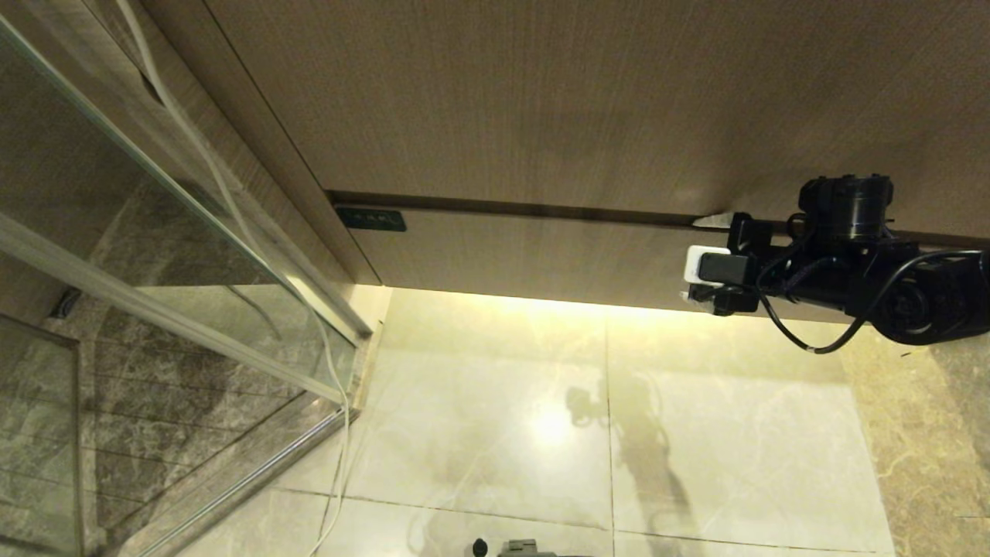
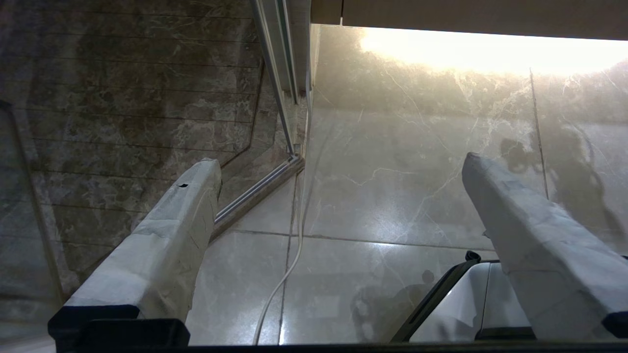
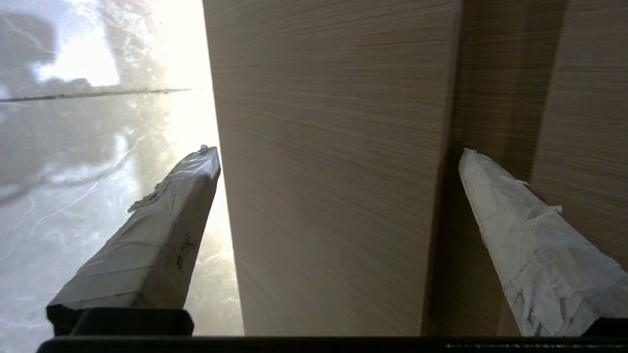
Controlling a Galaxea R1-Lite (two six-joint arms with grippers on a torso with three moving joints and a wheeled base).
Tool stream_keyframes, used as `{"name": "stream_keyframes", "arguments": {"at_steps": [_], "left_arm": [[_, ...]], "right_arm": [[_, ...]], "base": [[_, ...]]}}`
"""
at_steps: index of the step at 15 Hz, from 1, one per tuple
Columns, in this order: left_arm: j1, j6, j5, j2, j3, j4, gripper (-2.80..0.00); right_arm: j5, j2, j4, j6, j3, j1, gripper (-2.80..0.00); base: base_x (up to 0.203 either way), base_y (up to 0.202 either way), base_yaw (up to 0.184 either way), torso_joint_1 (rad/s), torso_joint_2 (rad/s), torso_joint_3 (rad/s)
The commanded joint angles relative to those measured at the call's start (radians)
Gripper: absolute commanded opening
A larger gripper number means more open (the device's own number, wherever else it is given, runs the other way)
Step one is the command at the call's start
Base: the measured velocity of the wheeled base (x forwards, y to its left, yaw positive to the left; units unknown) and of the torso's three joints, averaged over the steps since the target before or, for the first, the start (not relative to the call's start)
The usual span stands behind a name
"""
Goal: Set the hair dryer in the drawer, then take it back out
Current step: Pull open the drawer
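The drawer is a low wood-grain front with a small dark label at its left end, and it sits flush under the taller panel. My right gripper is at the drawer's right part, turned on its side and open. Its fingers straddle the front's height. In the right wrist view the drawer front fills the space between the fingers of the right gripper. One fingertip is past the lower edge over the lit floor, the other in the dark gap above. The hair dryer is out of view.
A taller wood-grain panel stands above the drawer. A glass shower door and a hanging white cable are at the left. Glossy marble floor lies below. My left gripper hangs open over the floor beside the robot's white base.
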Motion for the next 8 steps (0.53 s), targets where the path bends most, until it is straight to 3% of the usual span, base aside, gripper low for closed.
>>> {"name": "stream_keyframes", "arguments": {"at_steps": [1,8], "left_arm": [[0.0,0.0,0.0,0.0,0.0,0.0,0.0],[0.0,0.0,0.0,0.0,0.0,0.0,0.0]], "right_arm": [[0.002,0.007,-0.006,-0.008,0.005,-0.001,0.0],[0.002,0.032,-0.048,-0.006,-0.001,-0.008,0.0]], "base": [[0.0,0.0,0.0,0.0,0.0,0.0],[0.0,0.0,0.0,0.0,0.0,0.0]]}}
